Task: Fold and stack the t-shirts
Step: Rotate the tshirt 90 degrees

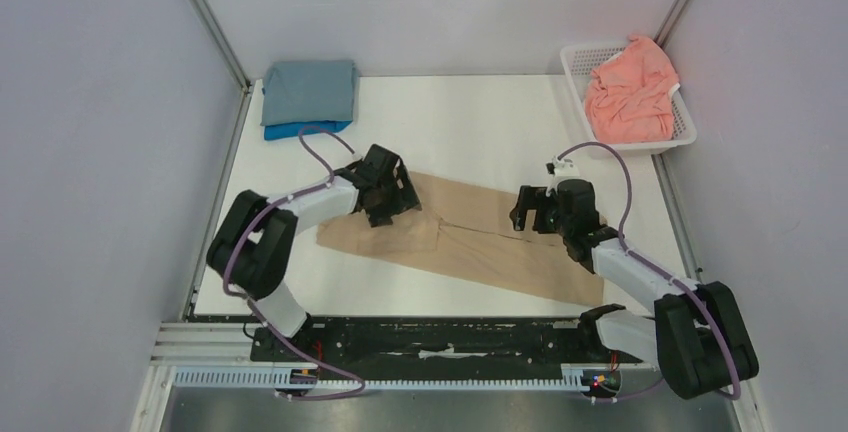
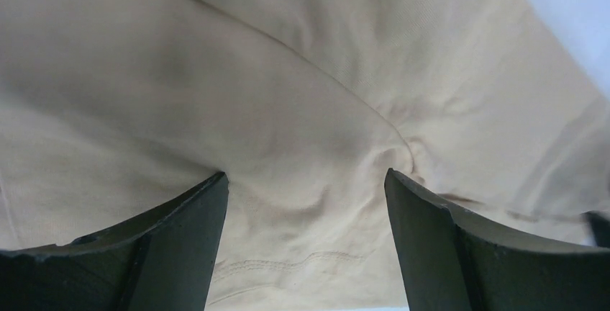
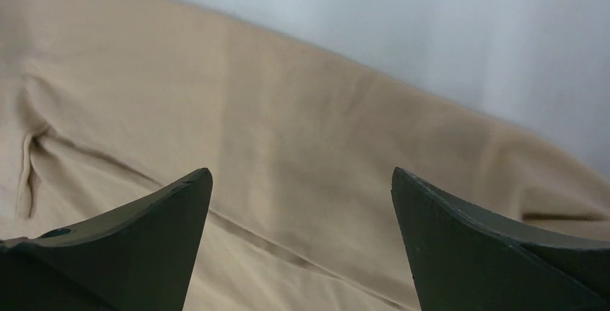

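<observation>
Pale grey wall panels (image 1: 100, 152) close in three sides of the cell, joined at the far corners by slanting metal posts (image 1: 205, 17); between them lies a white table (image 1: 470, 122), and along its near edge runs a black mounting plate (image 1: 440, 337) backed by a ribbed aluminium rail (image 1: 400, 380).

At the far left corner of the table the grey-blue t-shirt (image 1: 308, 90) sits folded on top of the bright blue t-shirt (image 1: 290, 131), which shows only as a strip along the near side; at the far right corner a white lattice basket (image 1: 578, 57) holds the salmon-pink t-shirt (image 1: 630, 92), crumpled and spilling over its rim.

Across the middle of the table the tan t-shirt (image 1: 470, 242) lies flat as a long band, slanting from left of centre towards the near right; a seam and a few small puckers cross it in the left wrist view (image 2: 288, 109).

The left arm (image 1: 300, 207) reaches over the band's left end; the left jaws stand spread wide, dark fingers (image 2: 180, 239) low over the cloth; whether they touch it cannot be told.

The right arm (image 1: 630, 267) reaches over the band's right half; the right jaws are likewise spread wide, fingers (image 3: 144, 239) above the cloth (image 3: 288, 145) near its far edge, white table beyond.
</observation>
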Available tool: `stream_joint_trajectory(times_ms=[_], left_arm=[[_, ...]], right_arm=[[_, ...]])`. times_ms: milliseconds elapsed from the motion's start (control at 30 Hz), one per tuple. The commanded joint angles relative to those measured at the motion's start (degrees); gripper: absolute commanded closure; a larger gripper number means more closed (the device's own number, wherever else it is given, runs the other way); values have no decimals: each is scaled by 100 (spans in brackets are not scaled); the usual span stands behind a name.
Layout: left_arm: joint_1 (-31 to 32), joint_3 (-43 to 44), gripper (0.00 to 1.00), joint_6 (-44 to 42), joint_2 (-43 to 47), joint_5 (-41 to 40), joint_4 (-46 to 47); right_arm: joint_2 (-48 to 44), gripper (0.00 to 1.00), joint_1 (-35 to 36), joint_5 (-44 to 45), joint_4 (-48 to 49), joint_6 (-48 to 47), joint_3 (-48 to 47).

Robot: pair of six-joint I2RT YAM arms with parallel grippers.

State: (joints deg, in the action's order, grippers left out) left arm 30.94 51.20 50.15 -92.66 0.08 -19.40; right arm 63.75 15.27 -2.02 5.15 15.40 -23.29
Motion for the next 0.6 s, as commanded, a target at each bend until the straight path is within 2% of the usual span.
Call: stream_joint_trajectory(times_ms=[0,133,233,367,467,567], left_arm=[[-332,1058,14,309,-1540,414,539],[-509,3000,13,631,-3124,1314,393],[-518,5163,13,849,-4410,1953,39],[-514,7107,13,1347,-5803,2669,85],[-572,8195,13,1834,-6499,2789,319],[-632,8328,13,2641,-6890,2625,1280]], right_arm=[[457,2,3,-311,266,17,-247],[638,2,218,-1148,53,137,-86],[694,2,837,-1363,140,341,26],[1039,2,1725,-1954,391,441,-125],[1383,2,2137,-2247,781,485,-385],[1837,2,2402,-2284,1100,558,-767]])
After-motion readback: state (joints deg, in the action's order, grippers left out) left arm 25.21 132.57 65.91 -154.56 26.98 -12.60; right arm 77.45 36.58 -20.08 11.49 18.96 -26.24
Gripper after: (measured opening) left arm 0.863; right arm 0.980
